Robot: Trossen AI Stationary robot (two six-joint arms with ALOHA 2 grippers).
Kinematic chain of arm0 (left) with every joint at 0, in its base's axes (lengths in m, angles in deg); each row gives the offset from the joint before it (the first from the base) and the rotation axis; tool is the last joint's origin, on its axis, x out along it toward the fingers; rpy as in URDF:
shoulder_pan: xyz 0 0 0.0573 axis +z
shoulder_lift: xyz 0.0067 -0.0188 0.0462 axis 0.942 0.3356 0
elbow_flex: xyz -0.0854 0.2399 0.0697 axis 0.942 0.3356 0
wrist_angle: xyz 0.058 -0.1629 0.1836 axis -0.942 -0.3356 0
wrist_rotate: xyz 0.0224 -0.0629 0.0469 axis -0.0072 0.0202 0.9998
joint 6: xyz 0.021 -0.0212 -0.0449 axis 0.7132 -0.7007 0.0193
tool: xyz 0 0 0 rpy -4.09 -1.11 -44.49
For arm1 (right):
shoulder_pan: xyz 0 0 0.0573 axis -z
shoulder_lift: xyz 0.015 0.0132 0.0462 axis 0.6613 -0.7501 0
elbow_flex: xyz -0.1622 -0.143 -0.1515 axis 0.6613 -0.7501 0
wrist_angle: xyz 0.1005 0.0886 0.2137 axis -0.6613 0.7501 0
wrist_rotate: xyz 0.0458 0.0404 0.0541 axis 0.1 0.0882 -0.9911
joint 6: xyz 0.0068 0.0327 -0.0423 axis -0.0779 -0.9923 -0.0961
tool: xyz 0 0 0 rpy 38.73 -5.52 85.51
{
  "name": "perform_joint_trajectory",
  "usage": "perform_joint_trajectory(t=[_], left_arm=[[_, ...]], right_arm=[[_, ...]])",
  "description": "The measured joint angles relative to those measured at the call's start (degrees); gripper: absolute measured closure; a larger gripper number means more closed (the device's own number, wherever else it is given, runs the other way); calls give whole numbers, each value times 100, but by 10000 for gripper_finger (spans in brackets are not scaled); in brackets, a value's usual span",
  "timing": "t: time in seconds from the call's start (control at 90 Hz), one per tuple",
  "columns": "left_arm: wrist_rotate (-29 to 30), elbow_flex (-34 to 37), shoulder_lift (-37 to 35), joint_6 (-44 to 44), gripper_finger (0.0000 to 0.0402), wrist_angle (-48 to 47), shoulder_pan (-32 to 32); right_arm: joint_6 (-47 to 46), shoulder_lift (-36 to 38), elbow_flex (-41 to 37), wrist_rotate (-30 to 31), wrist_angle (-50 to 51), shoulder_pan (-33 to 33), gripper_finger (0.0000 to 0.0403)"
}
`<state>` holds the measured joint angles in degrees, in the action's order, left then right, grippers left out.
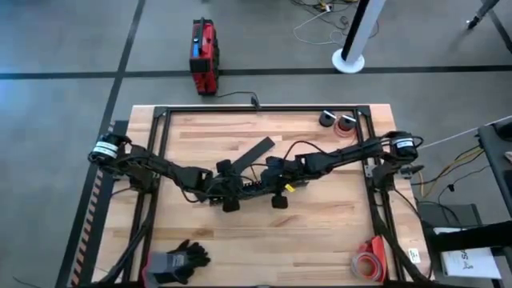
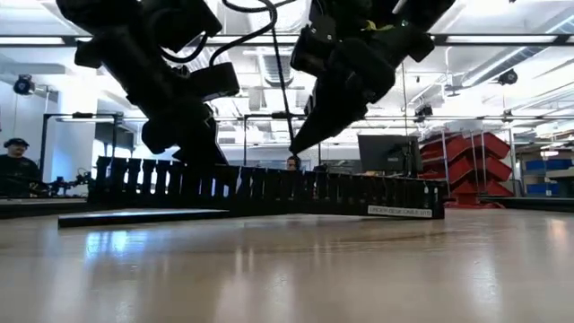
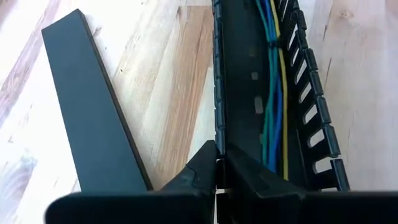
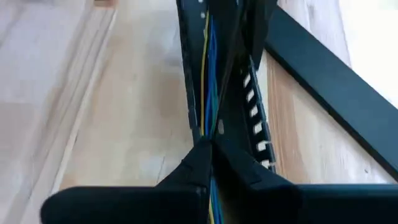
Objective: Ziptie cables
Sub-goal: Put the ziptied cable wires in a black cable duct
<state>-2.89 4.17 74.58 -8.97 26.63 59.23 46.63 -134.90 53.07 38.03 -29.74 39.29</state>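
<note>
You can't see where the cables (image 3: pixel 273 93) end: they run under the left gripper (image 3: pixel 217 163) & off frame. In the right wrist view they vanish behind the right gripper (image 4: pixel 210 149). High view: cables too small to make out. Low view: duct (image 2: pixel 269 190) wall hides them; arms cut off at top.

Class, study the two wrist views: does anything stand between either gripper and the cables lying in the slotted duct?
The cables lie inside the slotted duct. The left gripper is closed on the duct's side wall, which separates it from them. The right gripper is closed above the wires, on a thin black zip tie.
</note>
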Motion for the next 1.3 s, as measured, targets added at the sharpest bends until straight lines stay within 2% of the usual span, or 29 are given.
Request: perform_joint_trajectory(t=[0.422, 0.622, 0.978, 1.3], left_arm=[[2, 0, 2, 0, 395, -1, 0], [2, 0, 2, 0, 395, -2, 0], [2, 0, 2, 0, 395, -2, 1], [2, 0, 2, -23, 395, -4, 2]], right_arm=[[-71, 0, -2, -2, -21, 0, 403], [-443, 0, -15, 44, 26, 0, 401], [-1169, 0, 258, 190, 264, -6, 345], [-1635, 37, 409, 122, 682, -15, 392]])
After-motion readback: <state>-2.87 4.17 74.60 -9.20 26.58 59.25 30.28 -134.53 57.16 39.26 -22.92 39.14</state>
